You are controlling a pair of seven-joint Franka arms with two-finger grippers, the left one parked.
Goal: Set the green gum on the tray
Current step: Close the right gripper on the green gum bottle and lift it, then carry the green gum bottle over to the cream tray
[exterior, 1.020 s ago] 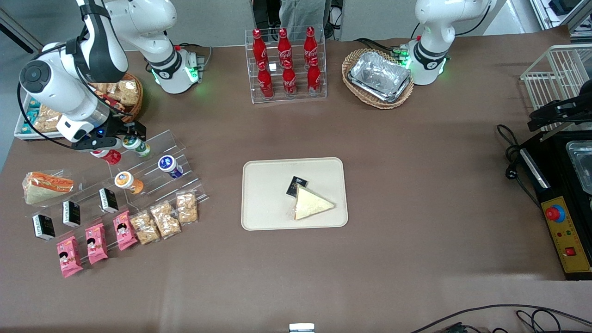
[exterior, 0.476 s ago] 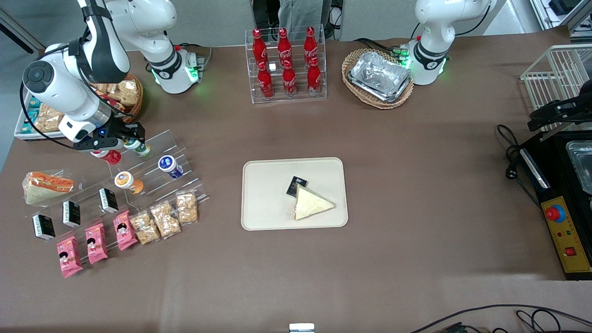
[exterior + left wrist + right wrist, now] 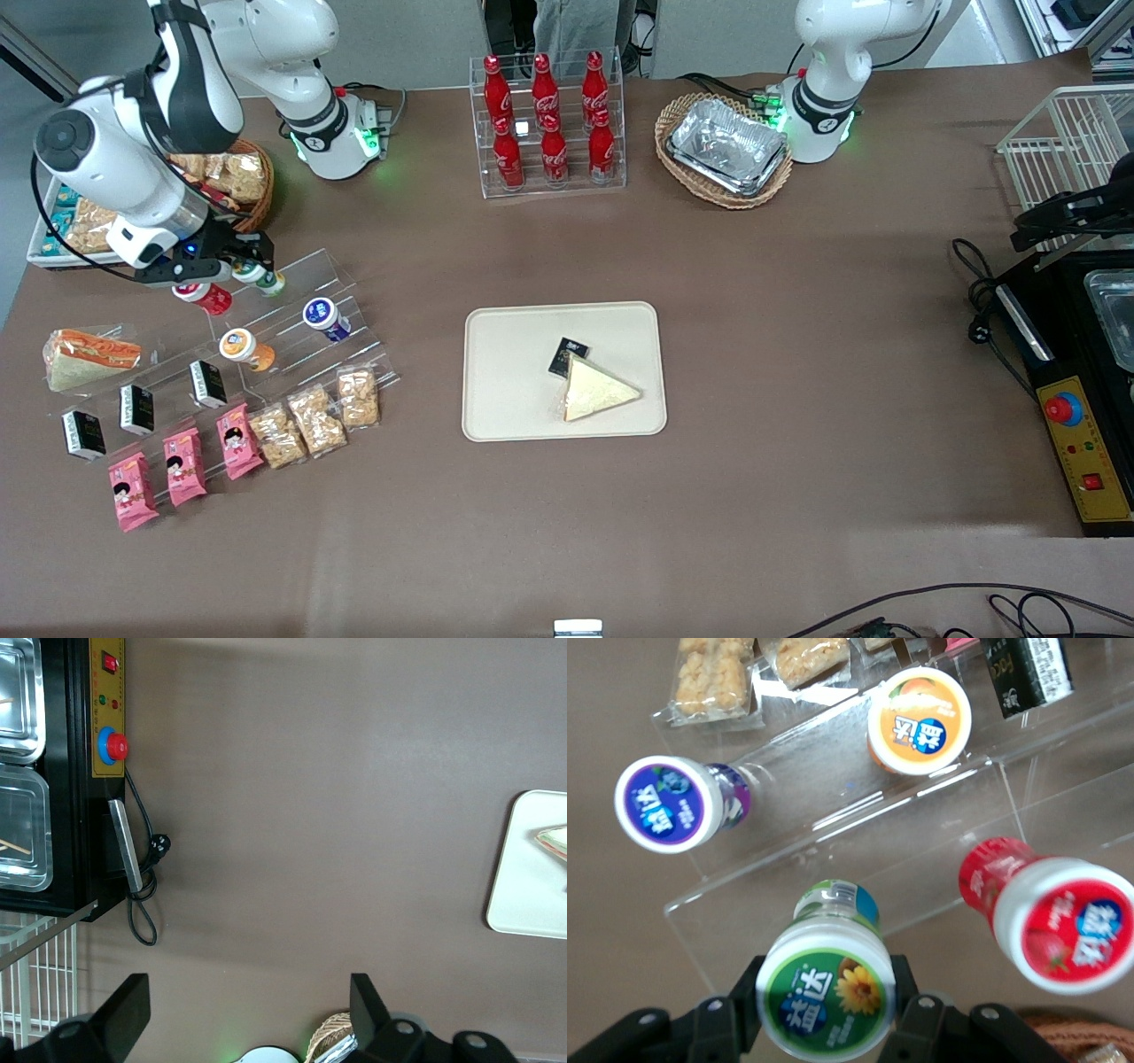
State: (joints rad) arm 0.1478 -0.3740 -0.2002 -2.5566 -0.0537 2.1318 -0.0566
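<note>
Right wrist view: gripper (image 3: 824,1014) clamped on the green gum (image 3: 824,999), one finger (image 3: 749,992) pressed to each side of the bottle just under its lid. Lid printed with the white characters 益达 beside a yellow flower. Same 益达 on three neighbouring bottles, one of each colour: red-lidded bottle (image 3: 1063,921), orange-lidded bottle (image 3: 919,719), purple-lidded bottle (image 3: 666,804), all resting on a clear acrylic stand (image 3: 859,815). Front view: green gum (image 3: 260,276) held at the stand's upper step, toward the working arm's end of the table, well apart from the cream tray (image 3: 505,372). On the tray, one triangular sandwich (image 3: 598,390) touching one small black packet (image 3: 568,356). On the stand: three pink snack packs (image 3: 182,468), three clear bags of crackers (image 3: 314,418), three black packets (image 3: 137,409). Six red Coca-Cola bottles (image 3: 547,120) in a clear rack.
</note>
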